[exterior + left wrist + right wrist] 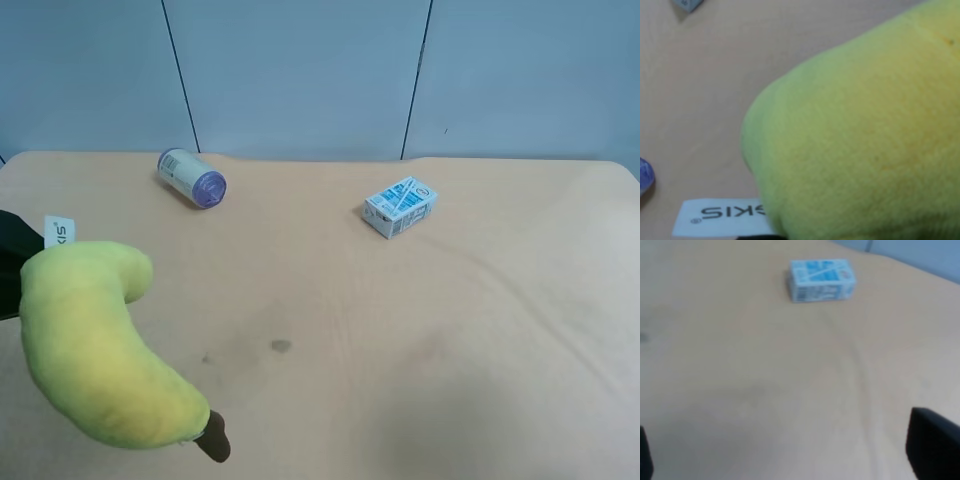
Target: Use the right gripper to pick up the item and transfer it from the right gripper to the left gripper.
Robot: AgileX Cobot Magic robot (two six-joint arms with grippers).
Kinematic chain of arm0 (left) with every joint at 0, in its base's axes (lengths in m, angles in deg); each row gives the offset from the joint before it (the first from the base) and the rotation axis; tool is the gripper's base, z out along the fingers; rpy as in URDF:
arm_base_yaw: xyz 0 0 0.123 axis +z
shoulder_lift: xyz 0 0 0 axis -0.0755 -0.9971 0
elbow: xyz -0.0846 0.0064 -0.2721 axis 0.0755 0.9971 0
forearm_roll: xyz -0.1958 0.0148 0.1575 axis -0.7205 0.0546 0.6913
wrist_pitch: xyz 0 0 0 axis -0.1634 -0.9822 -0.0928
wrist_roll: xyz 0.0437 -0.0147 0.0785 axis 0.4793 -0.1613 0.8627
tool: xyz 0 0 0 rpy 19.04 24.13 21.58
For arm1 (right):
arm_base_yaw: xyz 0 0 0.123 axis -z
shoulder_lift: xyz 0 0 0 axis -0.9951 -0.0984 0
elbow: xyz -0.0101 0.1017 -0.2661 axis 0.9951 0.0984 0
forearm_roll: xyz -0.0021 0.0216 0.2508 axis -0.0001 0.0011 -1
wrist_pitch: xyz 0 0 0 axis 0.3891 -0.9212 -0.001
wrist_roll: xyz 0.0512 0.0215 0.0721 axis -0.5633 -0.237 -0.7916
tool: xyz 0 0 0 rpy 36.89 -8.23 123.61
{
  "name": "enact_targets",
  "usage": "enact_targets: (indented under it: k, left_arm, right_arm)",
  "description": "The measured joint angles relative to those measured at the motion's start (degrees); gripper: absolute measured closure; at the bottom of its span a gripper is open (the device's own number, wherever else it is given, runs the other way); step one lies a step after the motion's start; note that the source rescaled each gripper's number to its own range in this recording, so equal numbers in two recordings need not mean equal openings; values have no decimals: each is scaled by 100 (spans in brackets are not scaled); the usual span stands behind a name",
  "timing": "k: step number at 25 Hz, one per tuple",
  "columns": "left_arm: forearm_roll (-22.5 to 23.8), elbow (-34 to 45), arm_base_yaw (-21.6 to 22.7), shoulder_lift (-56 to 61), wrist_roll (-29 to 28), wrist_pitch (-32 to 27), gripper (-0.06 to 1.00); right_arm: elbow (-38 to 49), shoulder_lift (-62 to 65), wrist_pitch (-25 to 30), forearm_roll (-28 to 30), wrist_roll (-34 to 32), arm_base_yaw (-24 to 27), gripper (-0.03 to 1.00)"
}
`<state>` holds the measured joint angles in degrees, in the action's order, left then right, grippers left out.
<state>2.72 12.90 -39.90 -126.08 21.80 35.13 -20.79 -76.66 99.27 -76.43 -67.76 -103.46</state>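
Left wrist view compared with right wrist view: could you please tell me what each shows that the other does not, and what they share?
Only the left wrist view shows the plush banana, close up and filling most of the frame, its white tag, and a sliver of purple lid. Only the right wrist view shows the right end effector, dark fingertips wide apart with nothing between. Both show the tan table and the blue-and-white carton, just a corner of it in the left view.

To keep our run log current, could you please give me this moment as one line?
phase: handover appears done | plush banana: held aloft by left gripper, fingers hidden | right gripper: open, empty, over table
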Motion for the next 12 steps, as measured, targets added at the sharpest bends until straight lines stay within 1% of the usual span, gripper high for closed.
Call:
enact_targets:
  k: [8,12]
  left_arm:
    - [-11,0,0,0,-8,249,94]
    - [-11,0,0,0,-249,249,94]
  right_arm:
    - [0,0,0,0,0,766,-3]
    - [0,0,0,0,0,1065,-3]
